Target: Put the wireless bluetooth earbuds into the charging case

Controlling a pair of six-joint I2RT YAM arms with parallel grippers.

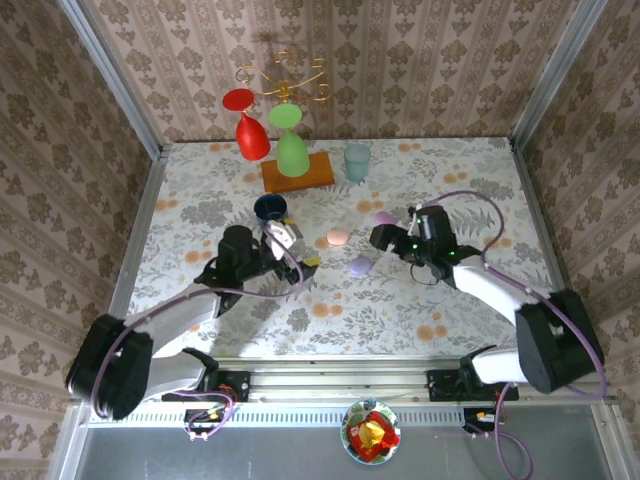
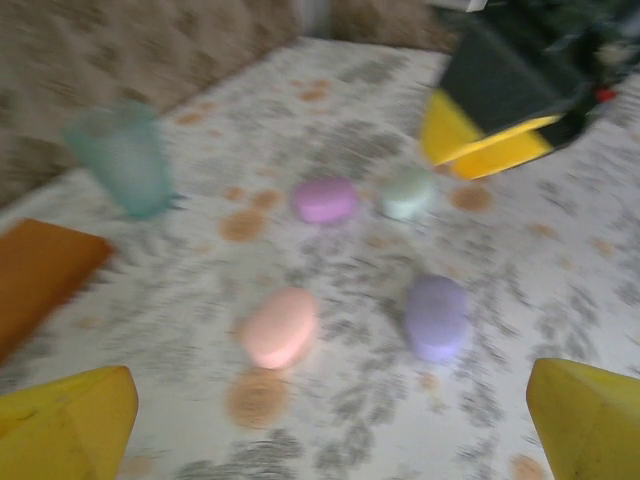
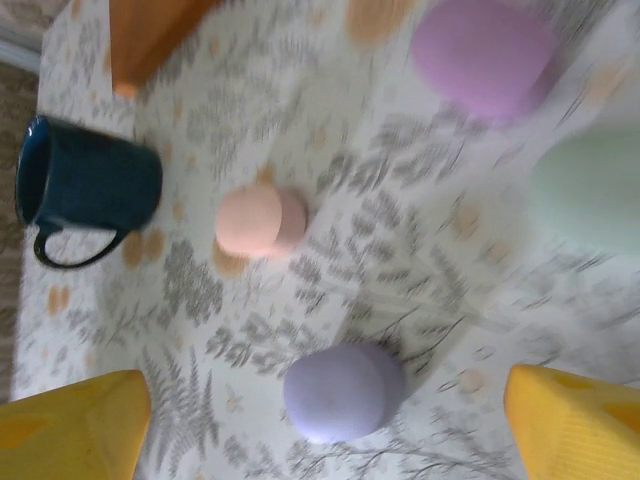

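Pastel cases (image 1: 338, 237) lie loose on the table (image 1: 250, 310).
Left gripper (image 2: 330, 425) fingers wide, empty; right gripper (image 3: 325, 425) wide, empty, near lilac case (image 3: 343, 392).

- Pink charging case (image 2: 279, 327): rounded pebble, lying flat, seemingly shut, though the view is blurred.
- Lilac charging case (image 2: 436, 317): beside the pink one, apart from it.
- Purple charging case (image 2: 324, 200) and mint charging case (image 2: 406, 193): side by side, farther back.
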